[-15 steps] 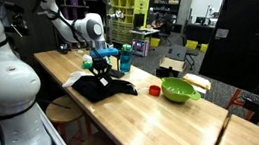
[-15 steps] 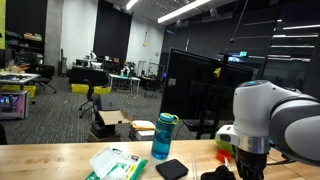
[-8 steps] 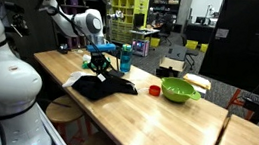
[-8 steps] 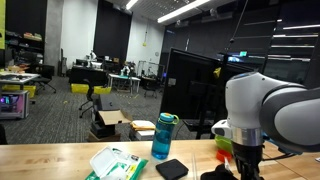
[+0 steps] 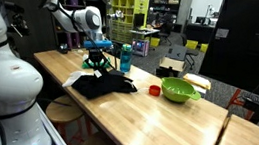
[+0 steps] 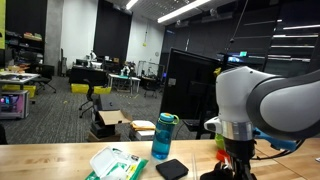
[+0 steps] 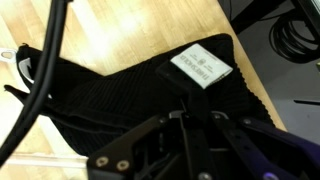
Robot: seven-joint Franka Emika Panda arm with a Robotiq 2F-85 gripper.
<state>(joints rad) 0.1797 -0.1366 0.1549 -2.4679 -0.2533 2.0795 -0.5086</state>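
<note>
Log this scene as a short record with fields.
gripper: shut, pinching the black garment
garment: bunched on the wooden table, white label facing up
beside it: blue bottle, upright
farther along the table: small red object, then green bowl

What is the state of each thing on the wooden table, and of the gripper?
Black cloth with white label: crumpled, one part raised.
Robotiq gripper: shut, pinching the cloth.
Teal plastic water bottle: upright, cap on.
Green round bowl: upright, on the table.
</note>
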